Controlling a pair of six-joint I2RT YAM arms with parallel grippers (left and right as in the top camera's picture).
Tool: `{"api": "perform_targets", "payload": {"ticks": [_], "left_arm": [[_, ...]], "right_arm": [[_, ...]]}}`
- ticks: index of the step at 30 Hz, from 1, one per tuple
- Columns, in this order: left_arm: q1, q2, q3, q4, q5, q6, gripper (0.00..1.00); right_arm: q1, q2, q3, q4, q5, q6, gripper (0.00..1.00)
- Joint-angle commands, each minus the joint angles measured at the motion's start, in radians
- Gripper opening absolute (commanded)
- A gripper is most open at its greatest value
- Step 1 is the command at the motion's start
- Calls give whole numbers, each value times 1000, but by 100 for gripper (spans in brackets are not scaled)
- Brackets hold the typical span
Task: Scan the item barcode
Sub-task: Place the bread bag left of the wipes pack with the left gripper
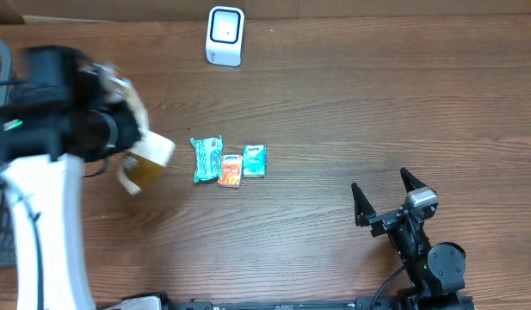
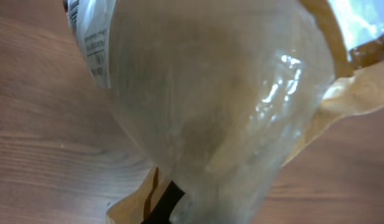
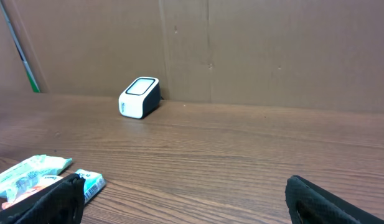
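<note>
Two grippers: left one clenched on a bag, right one released and holding nothing.
Left gripper (image 1: 126, 125): at the left side of the table, mostly hidden under the arm and its camera in the overhead view; only one black finger (image 2: 163, 203) shows at the bottom of the left wrist view, pressed against the bag.
Bag (image 1: 150, 158): clear plastic over tan paper, crumpled, sticking out right of the left gripper; fills the left wrist view (image 2: 210, 93).
Bag print: strip of small text on a white label (image 2: 87, 43) at the top left of the wrist view, too blurred to read; cannot tell if a barcode is there.
Right gripper (image 1: 381, 182): jaws spread wide, held above the right front of the table, touching nothing.
Scanner (image 1: 225, 35): small white box with a dark window, at the far edge, middle, well apart from the bag; also seen from the right wrist (image 3: 139, 97).
Packets: three small ones in a row mid-table, just right of the bag, namely green packet (image 1: 206, 158), orange packet (image 1: 231, 170), blue packet (image 1: 254, 161).
Table (image 1: 360, 103): brown wood grain.
</note>
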Motion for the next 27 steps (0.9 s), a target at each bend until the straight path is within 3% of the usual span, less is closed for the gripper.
{"api": "perform_targets", "payload": {"ticks": [1,8,16,18,21,23,27], "left_arm": [[-59,32,-123,54,-146,30,4],[-63,164,-283,243,-148,158,4],[-64,329,-293,291,-149,206,6],[-64,346,-293,294,-149,204,14],[-64,349,-291,299,-148,194,41],[-64,349,-282,300,-145,195,54],[-64,349,-215,262,-138,195,57]], "right_arm": [[5,-7,-10,5,3,2,100],[5,-7,-10,5,3,2,100],[5,-7,-10,5,3,2,100],[5,-7,-10,5,3,2,100],[5,-7,-10,5,3,2,100],[5,-7,-10,5,3,3,100],[5,-7,-10,5,3,2,100]]}}
